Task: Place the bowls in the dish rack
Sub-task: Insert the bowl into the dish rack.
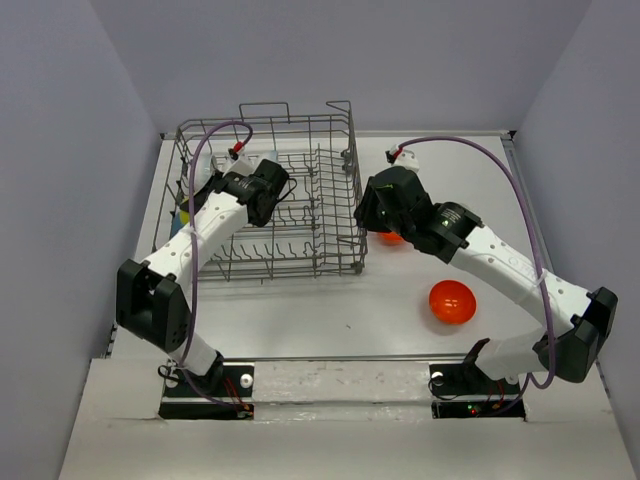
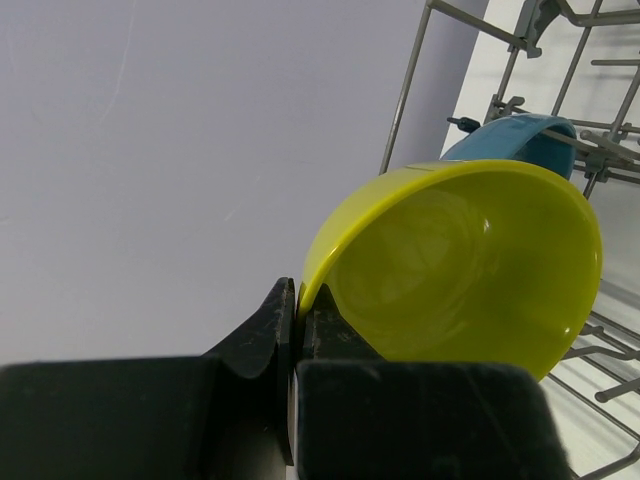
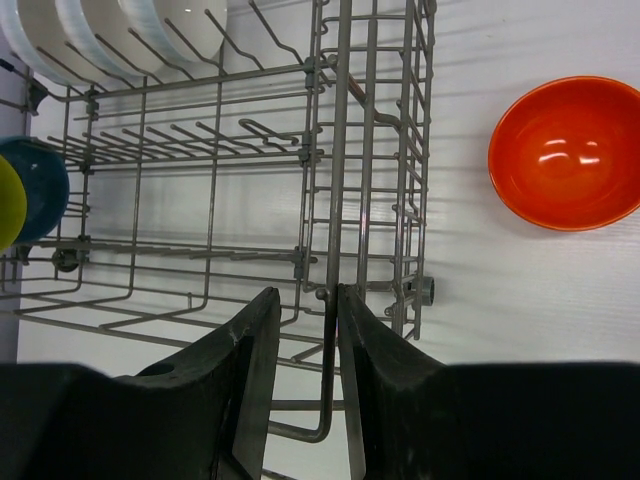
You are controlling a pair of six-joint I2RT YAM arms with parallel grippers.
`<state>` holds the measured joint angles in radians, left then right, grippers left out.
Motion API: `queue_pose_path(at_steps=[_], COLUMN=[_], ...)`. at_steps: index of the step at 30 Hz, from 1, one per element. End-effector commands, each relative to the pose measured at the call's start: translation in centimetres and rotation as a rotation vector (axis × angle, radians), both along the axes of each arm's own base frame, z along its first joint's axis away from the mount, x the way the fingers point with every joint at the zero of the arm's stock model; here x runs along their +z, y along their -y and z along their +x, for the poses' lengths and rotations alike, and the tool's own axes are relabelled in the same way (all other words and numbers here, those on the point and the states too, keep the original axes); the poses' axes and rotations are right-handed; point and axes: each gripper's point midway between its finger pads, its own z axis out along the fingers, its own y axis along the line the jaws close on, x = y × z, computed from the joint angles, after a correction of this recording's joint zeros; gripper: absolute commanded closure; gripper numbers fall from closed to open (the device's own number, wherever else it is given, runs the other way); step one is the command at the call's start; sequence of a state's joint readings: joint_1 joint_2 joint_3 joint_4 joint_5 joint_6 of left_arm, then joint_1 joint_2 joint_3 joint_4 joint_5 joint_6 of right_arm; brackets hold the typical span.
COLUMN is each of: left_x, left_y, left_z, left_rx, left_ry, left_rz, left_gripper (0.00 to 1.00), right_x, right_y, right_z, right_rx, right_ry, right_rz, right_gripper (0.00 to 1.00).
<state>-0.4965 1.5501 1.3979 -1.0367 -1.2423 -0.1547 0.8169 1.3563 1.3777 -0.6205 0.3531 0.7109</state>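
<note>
Now the yellow bowl [image 2: 460, 270] hangs by its rim in the left pincer [image 2: 297, 330], with the blue bowl [image 2: 520, 140] just beyond, inside the rack [image 1: 330, 240]. Next it likely needs lowering and releasing there. Meanwhile the right pincer [image 3: 308, 300], narrowly parted, straddles a wire [image 3: 331, 200], with the orange bowl [image 3: 565, 150] to its right.

You're working on a white table [image 1: 330, 320]. The dish rack [image 1: 290, 272] stands directly on its far left part, with bare tabletop around it. Two orange bowls sit on the open surface to the right of the rack. One [image 1: 390, 238] is just beside the rack's near right corner and only partly visible from the top view. The other [image 1: 452, 301] is closer to you, well apart from the rack and in plain sight.
</note>
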Motion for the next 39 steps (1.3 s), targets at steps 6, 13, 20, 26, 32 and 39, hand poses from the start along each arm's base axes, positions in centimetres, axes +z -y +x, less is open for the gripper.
queue_pose_path(at_steps=[6,13,20,26,32,39], left_x=[0.2,-0.9,-1.8,-2.4,-3.1,-4.2], left_y=[0.1,1.1,1.7,2.1,2.4,2.8], left_z=[0.3,1.1,1.7,1.9,2.1,2.4], left_rx=[0.009,-0.005,-0.011,-0.017,-0.023,-0.032], left_ry=[0.000,-0.035,-0.064,-0.080,-0.103,-0.142], left_rz=[0.093,0.127,0.160,0.178,0.186,0.183], left_gripper=[1.00,1.00,1.00,1.00,1.00,1.00], right_x=[4.7,4.4,3.1,2.2,1.8,1.4], right_y=[-1.3,-1.2,-1.3,-1.2,-1.2,-1.4], right_z=[0.1,0.1,-0.1,-0.2,-0.4,-0.5], right_rx=[0.040,0.044,0.057,0.064,0.073,0.085], right_ry=[0.105,0.110,0.091,0.081,0.077,0.070], right_rz=[0.128,0.119,0.103,0.085,0.078,0.072], right_gripper=[0.65,0.67,0.67,0.67,0.67,0.67])
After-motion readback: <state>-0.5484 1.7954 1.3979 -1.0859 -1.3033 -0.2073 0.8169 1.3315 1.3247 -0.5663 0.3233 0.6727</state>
